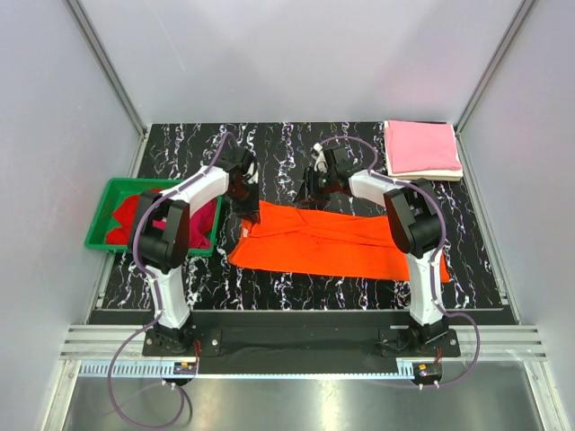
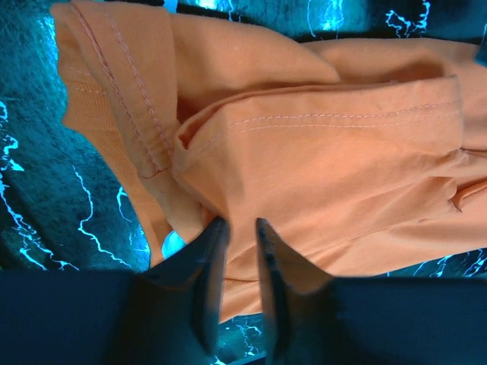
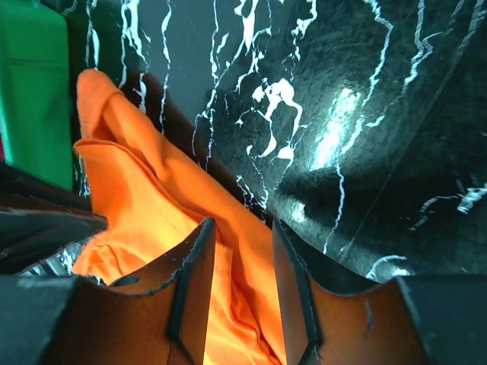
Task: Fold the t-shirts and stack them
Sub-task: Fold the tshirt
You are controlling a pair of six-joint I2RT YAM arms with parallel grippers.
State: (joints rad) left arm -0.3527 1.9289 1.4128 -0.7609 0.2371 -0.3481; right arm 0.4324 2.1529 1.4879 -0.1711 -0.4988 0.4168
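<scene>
Starting at the left edge of the black marble-patterned table [image 1: 296,289]: a green plastic bin [image 1: 99,215] holds a crumpled red t-shirt [image 1: 124,220] and a crimson-magenta t-shirt [image 1: 207,226], both waiting their turn. The left arm's elbow hangs over that bin.

Now the left gripper [image 2: 237,222], out past mid-table. Its fingers are drawn almost together with orange cloth in the slit, and I read that as a pinch on the hem.

And here is the work piece: a bright orange cloth t-shirt [image 1: 332,244], folded into a long band across the middle of the table, running toward the right edge. It's light and limp with no stiffness at all, so it will sag and drag from wherever it's held. Its layers look ready to slip apart, so the stitched edges and corners of the far side are the places to hold, one per gripper.

Over to the right gripper [image 3: 240,228], beyond the band's far edge. Its fingers stand a little apart with orange showing between them, but I cannot tell whether they clamp it or just frame it.

In the far right corner, a folded pink t-shirt [image 1: 422,148] sits squarely on a folded cream-white t-shirt [image 1: 433,174]. That stack is well apart from the band.

What's in the way? Mainly the right arm itself, lying across the band's right end.
</scene>
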